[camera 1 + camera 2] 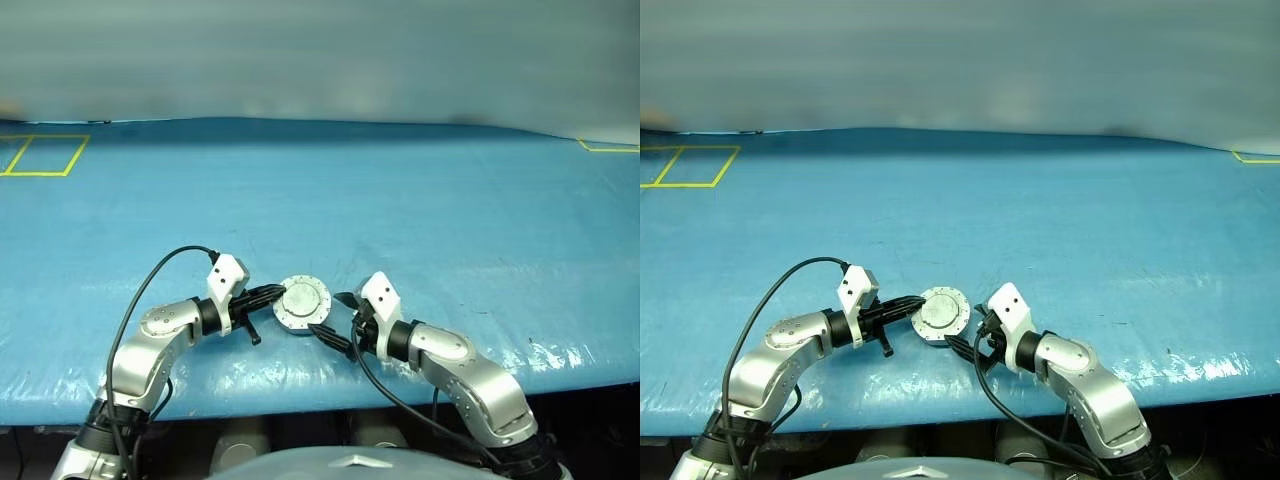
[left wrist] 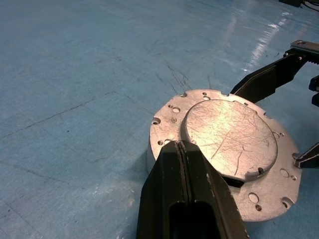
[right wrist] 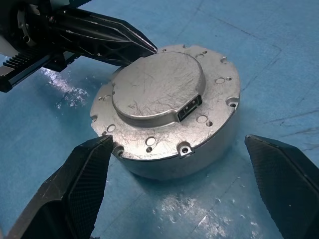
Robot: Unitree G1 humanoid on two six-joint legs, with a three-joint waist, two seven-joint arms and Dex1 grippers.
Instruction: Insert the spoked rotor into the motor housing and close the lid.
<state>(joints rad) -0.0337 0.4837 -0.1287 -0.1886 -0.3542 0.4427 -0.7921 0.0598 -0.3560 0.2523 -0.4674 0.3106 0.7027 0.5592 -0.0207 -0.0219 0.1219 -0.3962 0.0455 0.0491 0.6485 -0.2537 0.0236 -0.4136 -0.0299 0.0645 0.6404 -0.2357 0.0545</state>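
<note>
Low centre of the head view, the round silver-grey metal motor housing (image 1: 302, 305) sits on the blue table cover (image 1: 400, 220), and its plain grey scratched lid (image 3: 158, 85) with the raised centre is down flat on top. The left gripper (image 2: 180, 146) comes in from the left, black fingers pressed together, tips resting on the lid's rim. The right gripper (image 3: 177, 164) is spread wide, one finger (image 3: 75, 184) either side of the housing, not touching
</note>
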